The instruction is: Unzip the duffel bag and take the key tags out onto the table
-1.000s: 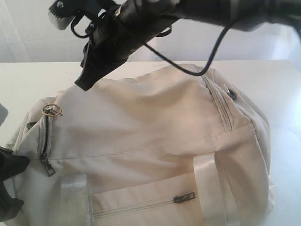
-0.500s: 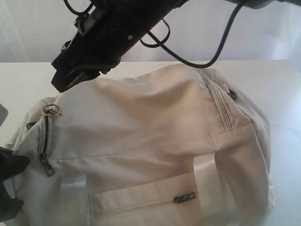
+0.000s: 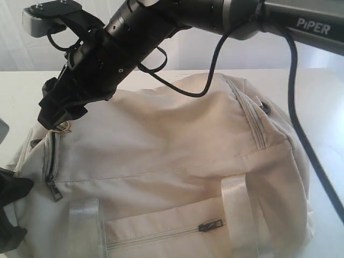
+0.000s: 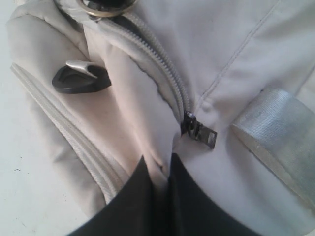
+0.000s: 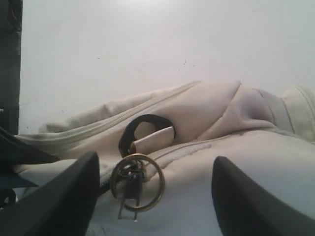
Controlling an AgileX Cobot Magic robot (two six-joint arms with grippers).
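Observation:
The cream duffel bag [image 3: 177,140] lies across the white table [image 3: 21,91], its end zipper shut. A brass ring [image 5: 137,183] hangs from the zipper pull at the bag's left end, also seen as the ring [image 3: 63,127]. My right gripper [image 3: 54,115] reaches across to that end and stands open, and in its wrist view the gripper [image 5: 155,196] has the ring between its fingers, nearer one finger [image 5: 64,196] and untouched. My left gripper [image 4: 165,164] is shut on a fold of bag fabric just below a second zipper slider [image 4: 199,132]. The key tags are hidden.
A black plastic loop [image 5: 145,130] on a fabric tab sits beside the ring. A pale webbing strap [image 3: 236,209] and a front pocket zipper [image 3: 210,226] cross the bag's near side. The right arm's black cable [image 3: 215,70] hangs over the bag's top.
The right gripper has swung left and down from above the bag's top to the brass ring and has opened. The left gripper and the bag have stayed put.

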